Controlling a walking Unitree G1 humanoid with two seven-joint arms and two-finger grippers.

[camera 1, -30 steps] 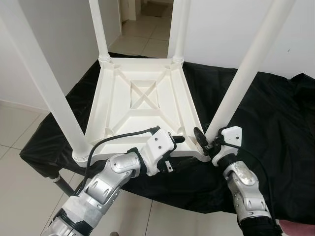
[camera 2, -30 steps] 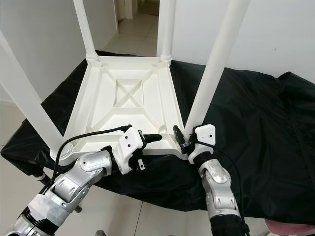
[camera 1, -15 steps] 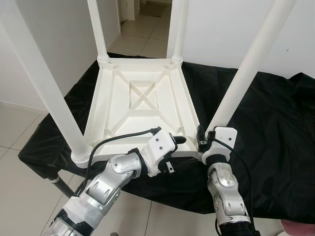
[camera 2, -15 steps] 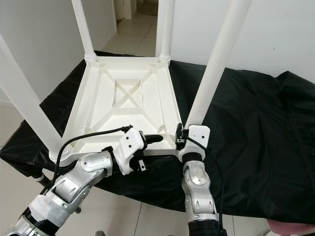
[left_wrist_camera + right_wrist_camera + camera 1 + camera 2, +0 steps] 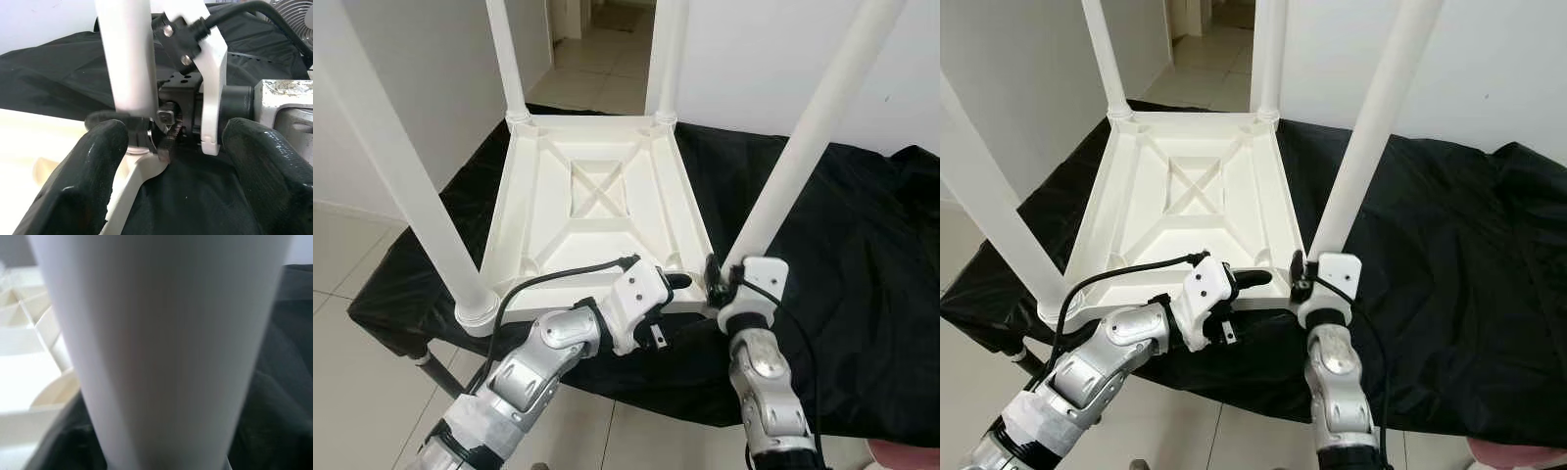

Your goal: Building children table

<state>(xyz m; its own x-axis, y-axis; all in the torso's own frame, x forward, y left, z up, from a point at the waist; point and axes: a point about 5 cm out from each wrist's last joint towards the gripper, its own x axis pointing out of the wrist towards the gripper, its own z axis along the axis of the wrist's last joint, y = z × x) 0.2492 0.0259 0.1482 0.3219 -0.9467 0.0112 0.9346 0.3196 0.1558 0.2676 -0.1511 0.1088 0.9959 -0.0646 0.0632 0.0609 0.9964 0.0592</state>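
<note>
A white table [image 5: 597, 196] lies upside down on a black cloth [image 5: 862, 255], its four legs pointing up. The left gripper [image 5: 668, 281] rests at the table's near edge, fingers [image 5: 93, 171] spread apart and holding nothing. Just beside it, the right gripper [image 5: 713, 274] is at the base of the near right leg [image 5: 783, 186], fingers clasped around it.

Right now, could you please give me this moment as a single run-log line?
stage: leg fitting | table top: upside down on black cloth | right gripper: at near-right leg base | left gripper: open, at near edge
</note>
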